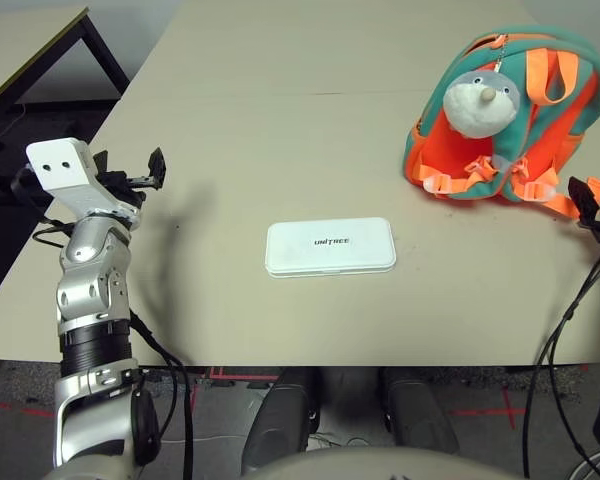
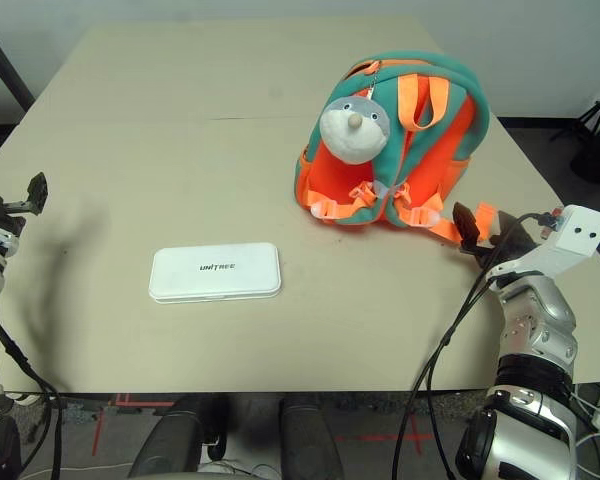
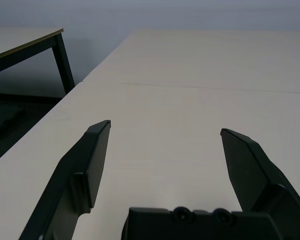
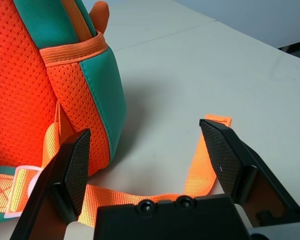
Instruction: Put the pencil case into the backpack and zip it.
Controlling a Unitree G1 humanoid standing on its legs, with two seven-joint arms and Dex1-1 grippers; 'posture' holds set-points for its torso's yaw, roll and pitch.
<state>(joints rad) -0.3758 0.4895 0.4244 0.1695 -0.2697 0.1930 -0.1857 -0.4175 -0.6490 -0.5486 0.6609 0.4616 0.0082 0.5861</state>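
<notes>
Fingers of the left tool (image 1: 130, 172) are spread wide and hold nothing; the pencil case (image 1: 330, 247) lies flat on the worktop (image 1: 280, 120), well apart toward the middle. Spread too, the right tool (image 2: 480, 232) hovers over an orange strap (image 4: 200, 170) just beside the backpack (image 2: 395, 140).

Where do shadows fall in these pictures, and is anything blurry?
Left eye view: a soft shadow lies on the table beside the left end effector, and a thin one edges the pencil case. Right wrist view: the backpack casts a soft shadow on the table beside it, and its mesh looks crisp. Left wrist view: the dark fingers look evenly lit, without glare.
</notes>
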